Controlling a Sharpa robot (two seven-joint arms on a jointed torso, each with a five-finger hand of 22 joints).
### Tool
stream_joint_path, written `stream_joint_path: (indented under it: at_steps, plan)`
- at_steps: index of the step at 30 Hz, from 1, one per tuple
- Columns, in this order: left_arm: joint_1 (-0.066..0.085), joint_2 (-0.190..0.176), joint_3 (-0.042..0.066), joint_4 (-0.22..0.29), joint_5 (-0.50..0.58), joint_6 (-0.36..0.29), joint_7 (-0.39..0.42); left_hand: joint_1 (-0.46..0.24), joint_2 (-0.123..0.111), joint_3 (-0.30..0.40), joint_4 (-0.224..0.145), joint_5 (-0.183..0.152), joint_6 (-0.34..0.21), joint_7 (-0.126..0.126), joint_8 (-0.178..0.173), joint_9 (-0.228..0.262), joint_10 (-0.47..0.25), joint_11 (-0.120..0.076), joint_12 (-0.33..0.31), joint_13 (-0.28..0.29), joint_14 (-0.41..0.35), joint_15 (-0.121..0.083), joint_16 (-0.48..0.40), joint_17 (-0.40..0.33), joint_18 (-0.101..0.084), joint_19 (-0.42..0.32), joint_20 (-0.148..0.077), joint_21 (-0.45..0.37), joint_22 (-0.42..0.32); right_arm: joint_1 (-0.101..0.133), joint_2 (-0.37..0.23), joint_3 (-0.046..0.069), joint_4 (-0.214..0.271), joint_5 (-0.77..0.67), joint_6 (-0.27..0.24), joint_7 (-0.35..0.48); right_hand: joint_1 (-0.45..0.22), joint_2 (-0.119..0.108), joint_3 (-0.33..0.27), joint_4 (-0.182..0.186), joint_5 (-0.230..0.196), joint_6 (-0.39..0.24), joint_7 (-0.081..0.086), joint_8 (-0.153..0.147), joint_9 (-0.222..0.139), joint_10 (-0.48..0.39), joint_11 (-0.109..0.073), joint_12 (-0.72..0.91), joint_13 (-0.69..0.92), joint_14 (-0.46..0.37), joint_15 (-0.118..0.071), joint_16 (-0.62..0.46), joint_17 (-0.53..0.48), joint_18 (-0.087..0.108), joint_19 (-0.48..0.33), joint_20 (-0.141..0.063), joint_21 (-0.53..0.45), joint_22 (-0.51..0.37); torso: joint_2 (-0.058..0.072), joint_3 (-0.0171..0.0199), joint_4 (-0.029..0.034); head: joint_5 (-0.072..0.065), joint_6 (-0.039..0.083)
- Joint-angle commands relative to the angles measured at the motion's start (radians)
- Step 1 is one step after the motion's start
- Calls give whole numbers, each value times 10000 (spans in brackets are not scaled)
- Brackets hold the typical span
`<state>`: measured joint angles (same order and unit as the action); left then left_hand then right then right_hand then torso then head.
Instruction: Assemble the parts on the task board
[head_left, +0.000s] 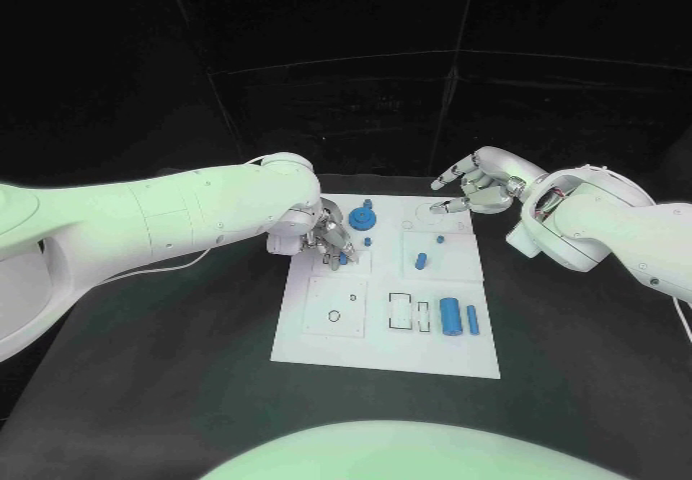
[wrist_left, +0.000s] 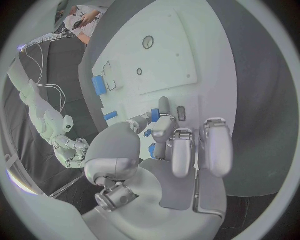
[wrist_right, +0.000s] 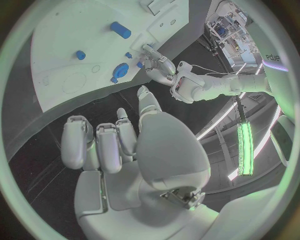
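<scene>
Nearest you, the large blue plastic cylinder (head_left: 451, 316) looks light, rigid, slick — take it mid-barrel; the left hand (head_left: 329, 240) pinches a small blue plastic peg (wrist_left: 155, 115), the right hand (head_left: 476, 186) hangs loosely curled, holding nothing.

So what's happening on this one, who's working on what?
The left hand is down over the far-left part of the white task board, pinching a small blue part at its fingertips. The right hand hovers at the board's far edge, holding nothing. Other blue parts lie on the board, including a larger cylinder near its right side.
</scene>
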<state>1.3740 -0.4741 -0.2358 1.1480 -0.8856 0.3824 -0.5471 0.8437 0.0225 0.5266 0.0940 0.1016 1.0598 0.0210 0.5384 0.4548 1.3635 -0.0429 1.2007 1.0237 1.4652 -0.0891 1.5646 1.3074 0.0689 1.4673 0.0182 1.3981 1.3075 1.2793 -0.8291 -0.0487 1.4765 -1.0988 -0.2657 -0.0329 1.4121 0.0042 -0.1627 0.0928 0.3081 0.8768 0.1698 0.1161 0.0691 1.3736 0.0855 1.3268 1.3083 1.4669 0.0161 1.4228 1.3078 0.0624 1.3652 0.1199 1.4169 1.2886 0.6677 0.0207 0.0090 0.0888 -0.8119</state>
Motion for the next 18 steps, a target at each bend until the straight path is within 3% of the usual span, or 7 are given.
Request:
stream_joint_path:
  at_steps: [1, 16, 18]
  plan:
    - [5, 12, 0, -43, 8, 90, -68, -149, 17, -192, 104, -53, 13, 43, -46, -29, 4, 4, -4, 8, 1056, -65, 62, 2634, -177, 231, -32, 44, 357, 20, -12, 7, 31, -38, -8, 35, 3, 94, -61, 13, 57, 43, 18, 36, -5, -28, -21, -54, -30, 487, -90, -51, 72, 71, -75, -15, -73, -40, -5, -5, -3, -2, 15]
    - [4, -59, 0, -37, 12, -86, -51, -353, -276, -1890, 816, -83, 76, 8, -33, -167, 15, -20, -37, 30, 1056, -97, 62, 2634, -180, 235, -57, 34, 396, 20, -25, 7, 31, -38, -19, 40, -11, 85, -93, 26, 43, 25, 22, 30, -10, -49, -19, -75, -51, 478, -89, -75, 40, 77, -96, -17, -93, -69, 1, -7, 2, -10, 13]
    - [5, -103, 1, 30, 17, -127, -47, -332, -395, -2235, 907, -91, 82, 7, -25, -184, 19, -27, -40, 37, 1056, -96, 62, 2634, -180, 236, -63, 33, 403, 20, -24, 7, 27, -38, -20, 41, -13, 84, -98, 28, 41, 22, 22, 29, -10, -53, -18, -79, -55, 476, -89, -78, 36, 78, -100, -17, -96, -74, -1, -12, 1, -24, 23]
